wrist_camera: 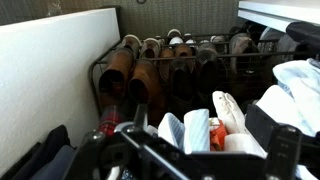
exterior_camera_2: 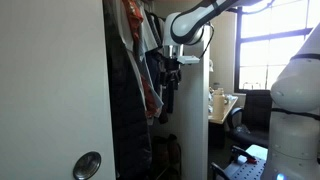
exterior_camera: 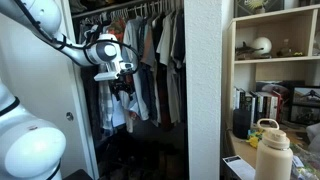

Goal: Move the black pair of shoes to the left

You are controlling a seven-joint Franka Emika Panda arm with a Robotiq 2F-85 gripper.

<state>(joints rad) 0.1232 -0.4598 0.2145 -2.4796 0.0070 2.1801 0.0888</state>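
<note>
White closet door: fills the near side of an exterior view, knob at the bottom.
Gripper: same view, arm reaches in from above and the tool hangs among the hanging clothes. Too dark to read the jaws.
Shelf unit: stands beside the closet in an exterior view. Here too the gripper sits at garment height, well above the floor.
Closet floor: black in both exterior views, shoes only faintly visible there.
Shoe rack: wrist view, runs across the back of the frame.
Brown boots: at the rack end by the white side panel.
Black pair of shoes: just beside the boots, mid-rack.
Gripper state: two dark fingers spread wide apart along the bottom edge of the wrist view. It's open.
Key relation: the pair lies ahead of and below the tool, its long axis crossing the rack's length and running towards the camera.
Next move, my guess: descend and reach forward. The boots crowd the panel side.
</note>
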